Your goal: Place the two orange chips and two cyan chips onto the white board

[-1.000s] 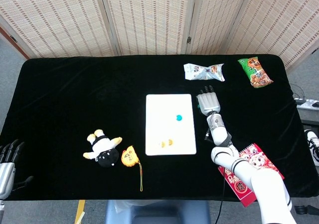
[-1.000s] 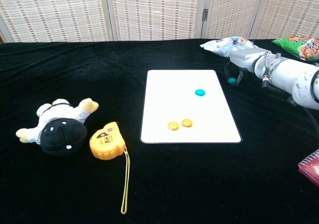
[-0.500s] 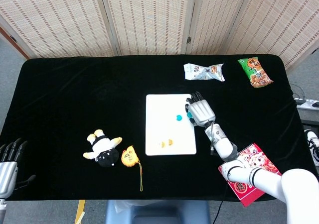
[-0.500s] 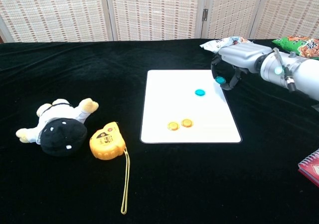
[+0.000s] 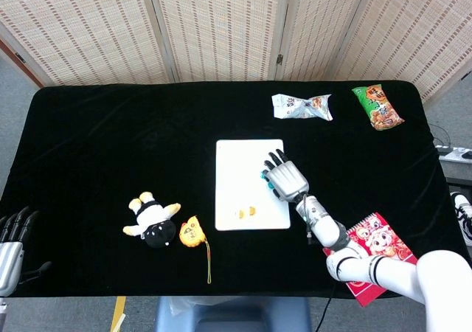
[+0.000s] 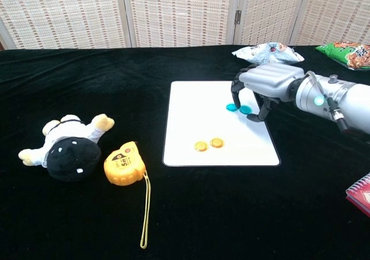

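Observation:
The white board [image 6: 196, 115] [image 5: 240, 162] lies at the middle of the black table. Two orange chips [image 6: 200, 146] [image 6: 217, 143] sit side by side on its near part. One cyan chip [image 6: 232, 107] lies flat on its right part. My right hand [image 6: 263, 86] [image 5: 284, 177] hovers over that spot, fingers curled down around the second cyan chip [image 6: 245, 110], which it holds low right beside the first. Whether this chip touches the board I cannot tell. My left hand [image 5: 11, 236] stays at the table's near left corner, fingers apart, holding nothing.
A plush toy [image 6: 69, 147] and a yellow tape measure [image 6: 122, 164] lie left of the board. A white snack bag [image 6: 267, 52] and a green one [image 6: 347, 53] rest at the back right. A red notebook [image 5: 372, 254] lies at the near right.
My right hand has carried the second cyan chip leftward from the cloth beside the board to over the board, next to the first cyan chip. The left hand has not moved.

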You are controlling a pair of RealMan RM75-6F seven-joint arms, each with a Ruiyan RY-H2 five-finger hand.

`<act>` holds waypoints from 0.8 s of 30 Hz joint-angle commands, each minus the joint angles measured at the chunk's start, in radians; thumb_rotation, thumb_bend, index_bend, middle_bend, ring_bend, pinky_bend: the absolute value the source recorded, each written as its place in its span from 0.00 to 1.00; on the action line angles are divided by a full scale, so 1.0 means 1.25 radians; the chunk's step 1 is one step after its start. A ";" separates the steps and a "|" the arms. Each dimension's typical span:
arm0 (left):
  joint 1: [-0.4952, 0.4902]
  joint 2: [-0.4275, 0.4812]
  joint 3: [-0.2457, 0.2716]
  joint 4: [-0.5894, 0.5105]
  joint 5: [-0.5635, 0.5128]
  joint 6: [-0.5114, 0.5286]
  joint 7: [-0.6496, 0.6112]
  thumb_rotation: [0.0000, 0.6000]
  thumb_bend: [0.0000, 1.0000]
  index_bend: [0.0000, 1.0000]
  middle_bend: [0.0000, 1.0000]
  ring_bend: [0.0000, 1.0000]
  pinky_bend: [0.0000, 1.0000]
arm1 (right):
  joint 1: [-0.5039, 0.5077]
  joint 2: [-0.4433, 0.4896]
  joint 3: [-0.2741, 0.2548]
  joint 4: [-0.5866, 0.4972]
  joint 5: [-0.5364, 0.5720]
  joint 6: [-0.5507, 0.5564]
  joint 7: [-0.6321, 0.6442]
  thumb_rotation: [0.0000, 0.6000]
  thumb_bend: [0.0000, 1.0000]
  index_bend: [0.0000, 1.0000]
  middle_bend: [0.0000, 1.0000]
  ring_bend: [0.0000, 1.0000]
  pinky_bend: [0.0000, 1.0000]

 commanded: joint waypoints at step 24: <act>0.000 -0.009 -0.001 0.020 -0.004 -0.007 -0.014 1.00 0.17 0.00 0.03 0.06 0.00 | 0.029 -0.040 0.003 0.041 0.035 -0.017 -0.036 1.00 0.31 0.36 0.15 0.04 0.00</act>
